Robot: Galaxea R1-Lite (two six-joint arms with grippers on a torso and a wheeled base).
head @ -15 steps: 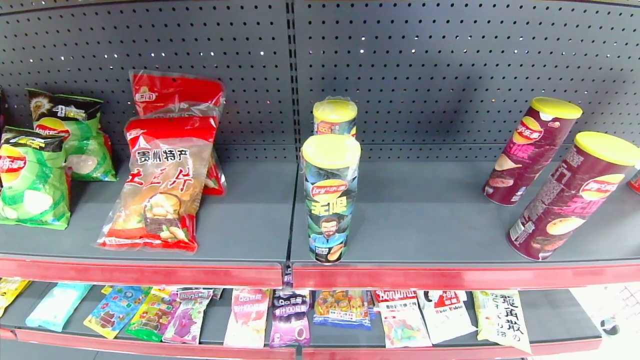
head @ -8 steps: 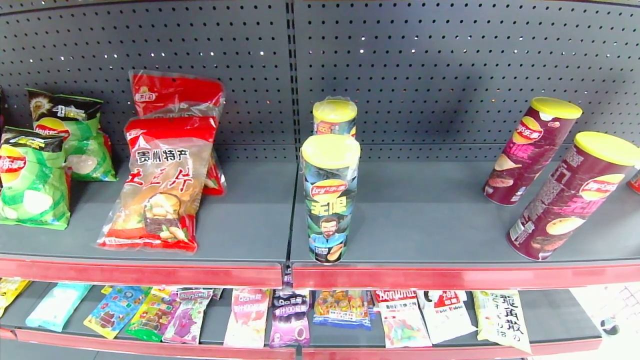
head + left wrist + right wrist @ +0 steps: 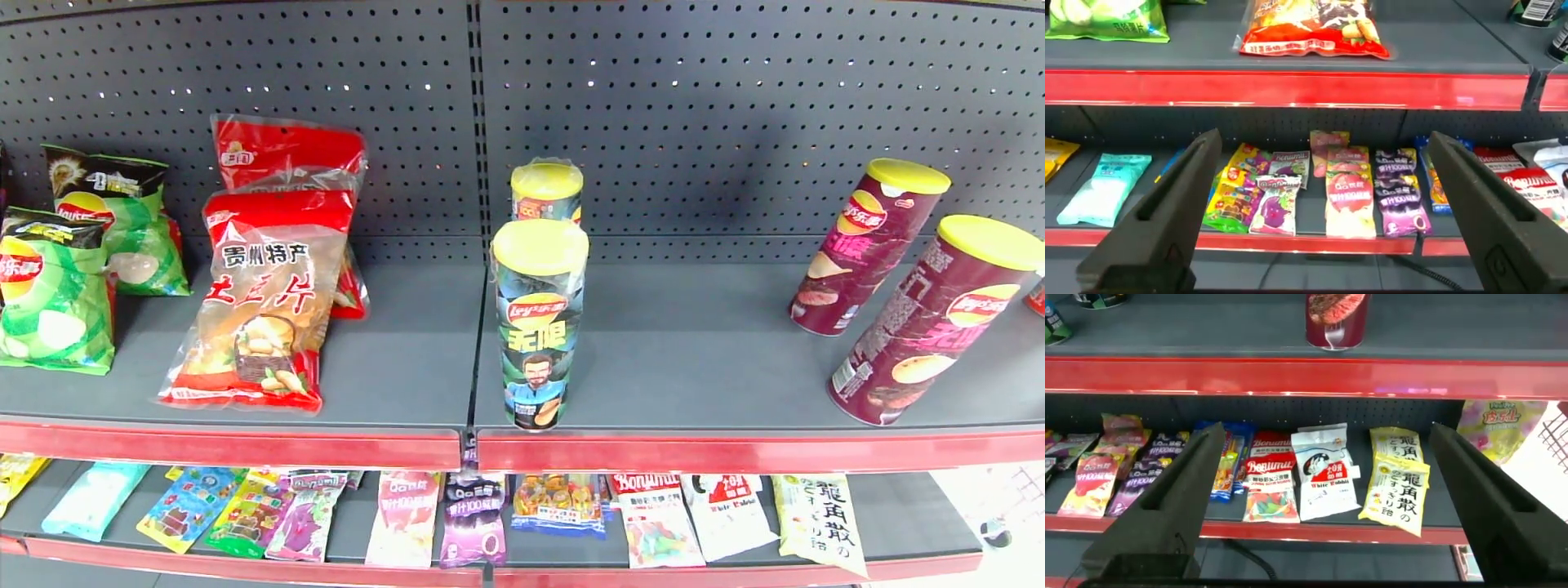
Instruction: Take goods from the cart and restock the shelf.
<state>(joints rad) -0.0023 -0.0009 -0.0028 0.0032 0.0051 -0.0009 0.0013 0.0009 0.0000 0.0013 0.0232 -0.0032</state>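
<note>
The grey shelf (image 3: pixel 678 359) with a red front lip carries green chip bags (image 3: pixel 53 294) at the left, red snack bags (image 3: pixel 261 302) beside them, two upright yellow-lidded chip cans (image 3: pixel 539 322) in the middle and two purple cans (image 3: pixel 939 318) at the right. My left gripper (image 3: pixel 1323 204) is open with nothing between its fingers, facing the lower shelf below the red snack bag (image 3: pixel 1315 28). My right gripper (image 3: pixel 1319 498) is open and empty too, facing the lower shelf under a purple can (image 3: pixel 1337 318).
The lower shelf (image 3: pixel 914 523) holds a row of small flat candy and snack packets (image 3: pixel 473 518). A perforated dark back panel (image 3: pixel 694 106) stands behind the upper shelf. Bare shelf lies between the middle cans and the purple cans.
</note>
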